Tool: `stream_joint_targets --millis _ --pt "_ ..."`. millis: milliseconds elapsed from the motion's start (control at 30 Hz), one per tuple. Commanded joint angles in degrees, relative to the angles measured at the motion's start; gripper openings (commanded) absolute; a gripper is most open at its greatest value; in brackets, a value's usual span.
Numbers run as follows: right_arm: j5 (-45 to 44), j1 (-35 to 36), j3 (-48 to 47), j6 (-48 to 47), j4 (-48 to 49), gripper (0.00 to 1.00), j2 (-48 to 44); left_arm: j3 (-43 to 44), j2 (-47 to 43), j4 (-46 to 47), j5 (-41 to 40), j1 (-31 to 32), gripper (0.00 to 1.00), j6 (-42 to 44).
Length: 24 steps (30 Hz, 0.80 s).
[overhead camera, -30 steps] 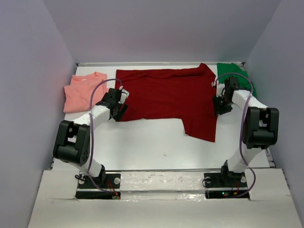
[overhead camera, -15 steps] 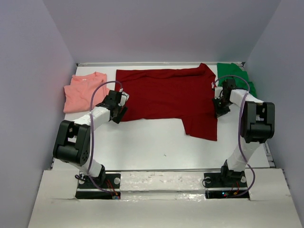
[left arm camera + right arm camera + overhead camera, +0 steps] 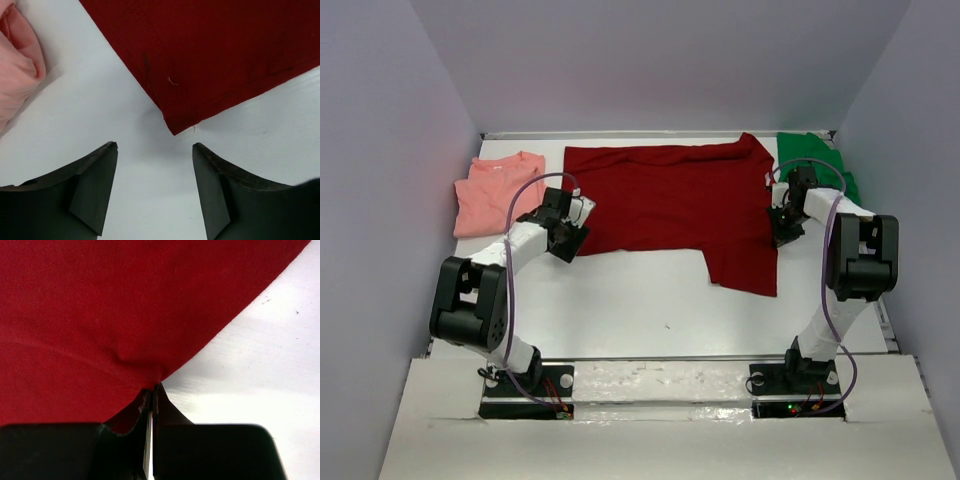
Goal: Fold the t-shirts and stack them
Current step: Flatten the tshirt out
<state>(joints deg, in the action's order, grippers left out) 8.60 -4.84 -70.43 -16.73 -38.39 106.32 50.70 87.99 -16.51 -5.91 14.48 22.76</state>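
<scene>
Since a second ago our right gripper (image 3: 152, 388) has shut, and its fingers now pinch the right-hand edge of the dark red t-shirt (image 3: 670, 200), the cloth puckering into the closed tips. Our left gripper (image 3: 155, 145) has narrowed a little and shifted slightly along the shirt's left side. Its fingers stand well apart and hold nothing: the shirt's near left corner lies just ahead of the tips, in line with the gap, not yet touched. To do this step well, we judge we should ease the left fingers forward until the corner sits well inside the jaws and only then close, since a bite on the very tip would likely slip. The right hold looks thin too, so we should lift both sides together and evenly to keep the fold straight. The red shirt lies spread flat across the far middle of the table (image 3: 640, 300), with one flap reaching nearer on the right. The salmon pink t-shirt (image 3: 495, 192) lies rumpled at the far left, near our left gripper but apart from the red cloth, and a careless sweep could snag it. The bright green t-shirt (image 3: 815, 155) is bunched in the far right corner, just beside the red shirt and behind our right wrist. Neither lies on the red one.
</scene>
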Motion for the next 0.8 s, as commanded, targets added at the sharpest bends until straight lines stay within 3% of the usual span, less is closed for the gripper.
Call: stream_joint_targets --millis 0,333,433,767 --pt "0.1 0.2 -0.7 -0.6 2.2 0.00 0.6 5.4 -3.7 -4.9 5.6 -0.7 0.70 -0.4" --pt "0.1 0.2 -0.9 -0.6 2.2 0.00 -0.2 4.8 -1.4 -7.2 9.9 -1.3 0.67 2.5" --pt "0.2 0.2 -0.6 -0.7 2.3 0.00 -0.3 4.2 -0.1 -6.7 11.0 -1.6 0.58 3.8" --pt "1.2 0.2 -0.5 -0.7 2.1 0.00 -0.2 5.0 4.5 -4.8 9.8 -2.0 0.58 4.4"
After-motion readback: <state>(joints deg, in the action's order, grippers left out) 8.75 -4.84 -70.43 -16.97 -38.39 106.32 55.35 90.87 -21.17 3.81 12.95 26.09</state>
